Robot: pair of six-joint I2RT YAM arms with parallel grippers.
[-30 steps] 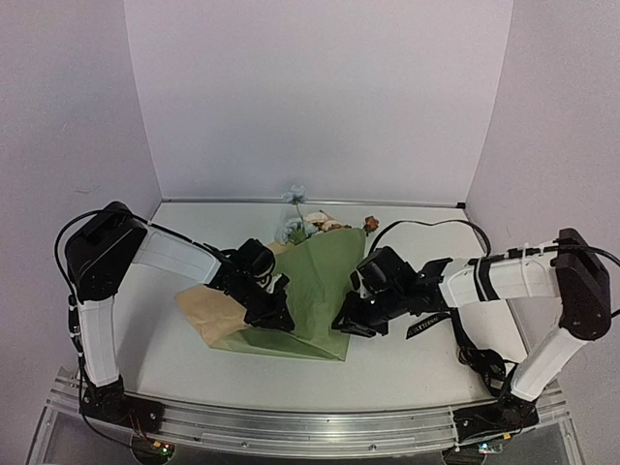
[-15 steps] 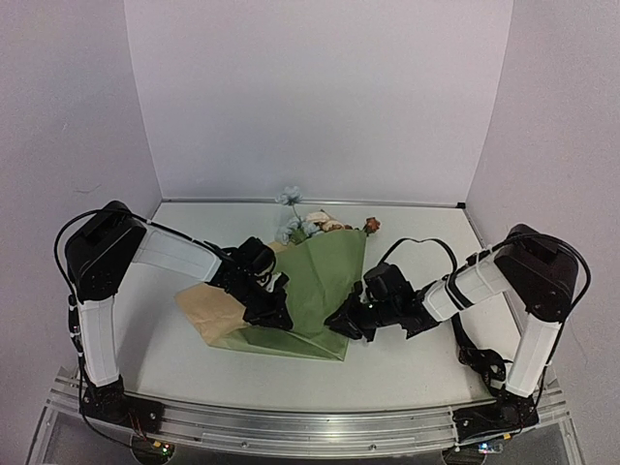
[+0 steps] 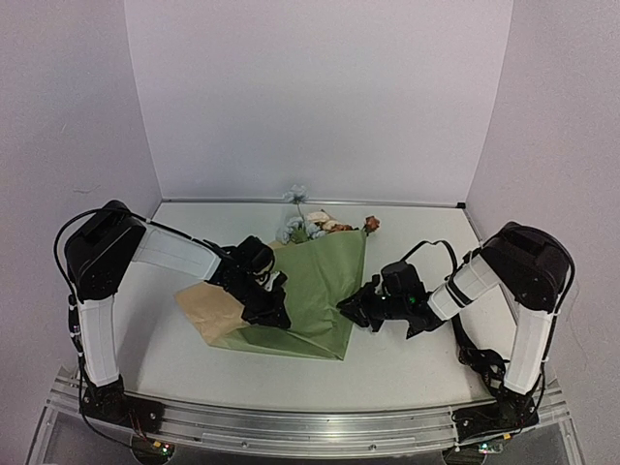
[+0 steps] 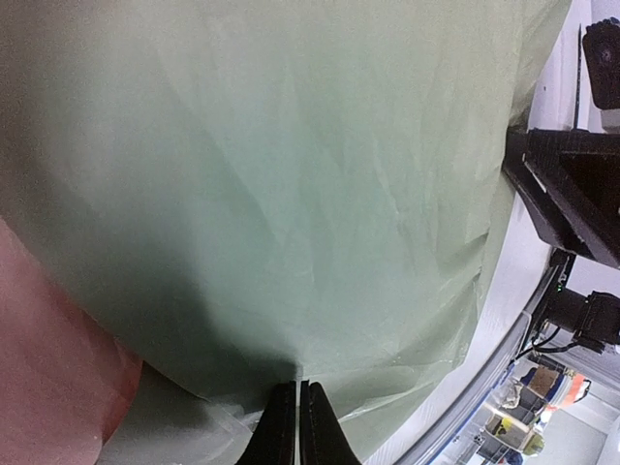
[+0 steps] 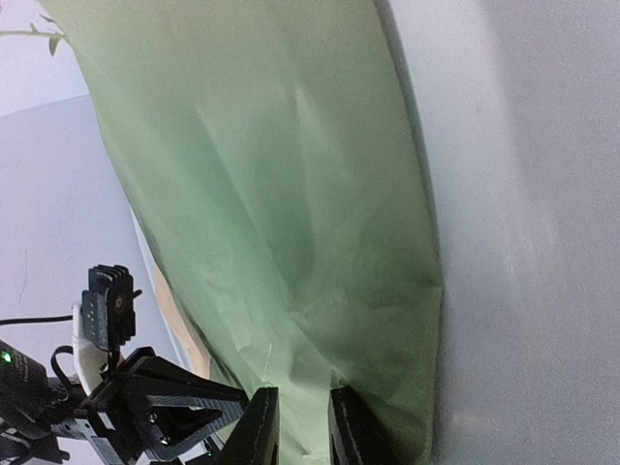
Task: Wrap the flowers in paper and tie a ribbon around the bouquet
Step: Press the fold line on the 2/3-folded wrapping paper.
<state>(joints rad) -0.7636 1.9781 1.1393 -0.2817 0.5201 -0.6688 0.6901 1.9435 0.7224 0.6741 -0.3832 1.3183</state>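
Note:
The olive-green paper (image 3: 315, 281) lies folded over the flowers (image 3: 312, 225), whose blooms stick out at its far end. A tan flap of its reverse side (image 3: 208, 310) shows at the left. My left gripper (image 3: 278, 318) rests on the paper's near left part. In the left wrist view its jaws (image 4: 295, 386) are shut, pinching a crease of the paper (image 4: 291, 174). My right gripper (image 3: 349, 313) sits at the paper's right edge. In the right wrist view it (image 5: 302, 402) stands narrowly parted over the paper (image 5: 281, 194). The black ribbon lies on the table at the right.
White walls close in the table on three sides. An aluminium rail (image 3: 310, 426) runs along the near edge. Black ribbon lies looped beside the right arm's base. The left gripper's body (image 5: 155, 407) sits close to my right fingers.
The right arm has folded back, its elbow swinging left and its gripper shifting slightly right at the paper's edge. The left gripper stays on the paper.

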